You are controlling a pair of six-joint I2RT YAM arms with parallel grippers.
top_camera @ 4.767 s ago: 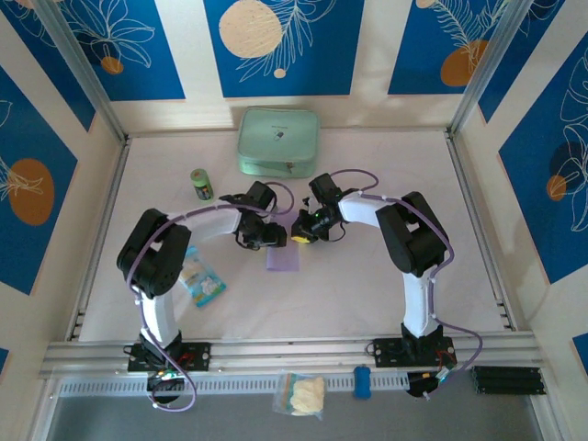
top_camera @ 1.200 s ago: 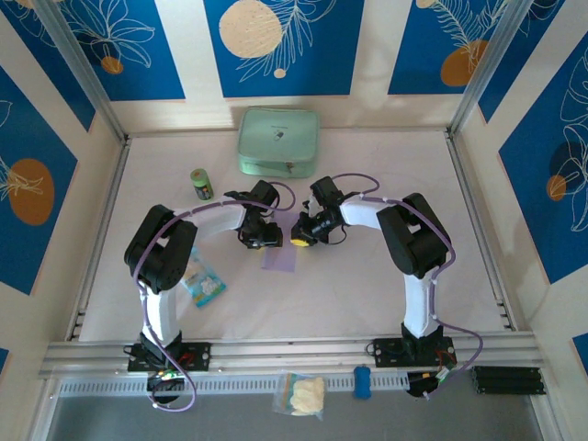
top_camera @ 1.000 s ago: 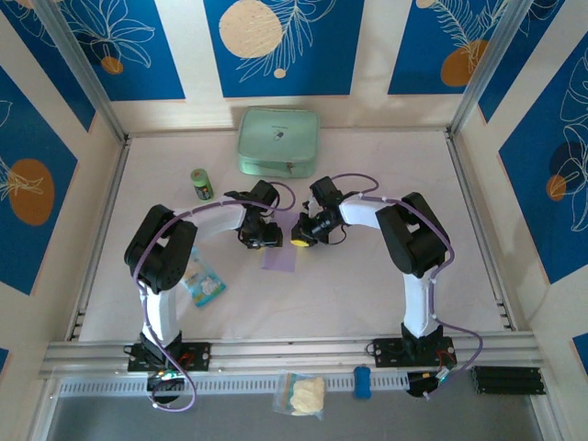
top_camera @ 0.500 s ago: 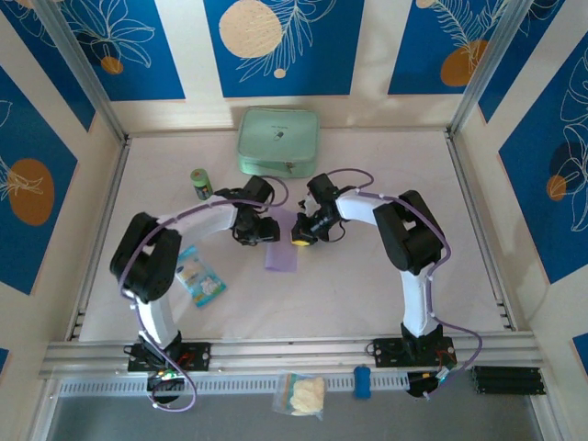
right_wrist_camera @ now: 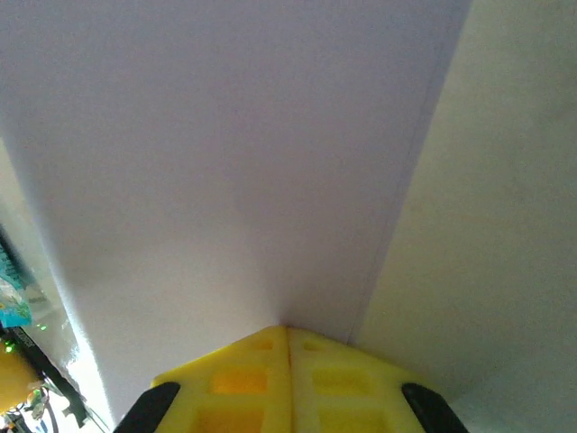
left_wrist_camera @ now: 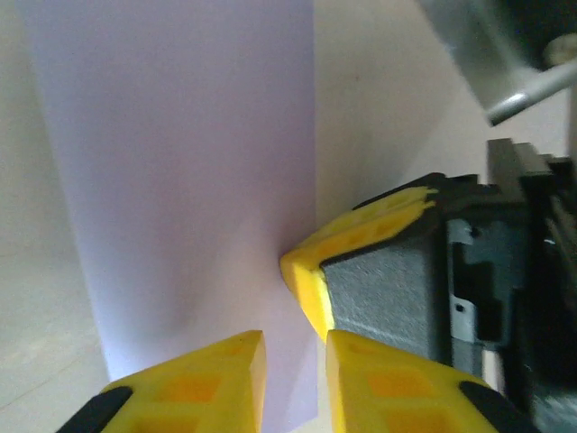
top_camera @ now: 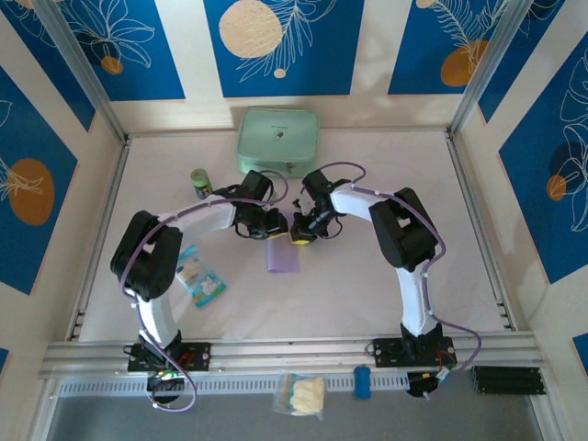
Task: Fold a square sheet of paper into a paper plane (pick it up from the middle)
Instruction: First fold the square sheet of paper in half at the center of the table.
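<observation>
- Right gripper [right_wrist_camera: 288, 338]: fingers pressed together, pinching the thin lavender-purple paper sheet [top_camera: 284, 258] at its 3 o'clock edge.
- Left gripper [left_wrist_camera: 295, 350]: fingers narrowly parted, above the same sheet.

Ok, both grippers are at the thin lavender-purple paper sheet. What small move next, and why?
Probably close the left gripper fully above the lavender-purple paper sheet. Its jaws stand a narrow gap apart over the sheet, while the right gripper is already shut on the same sheet close by.
</observation>
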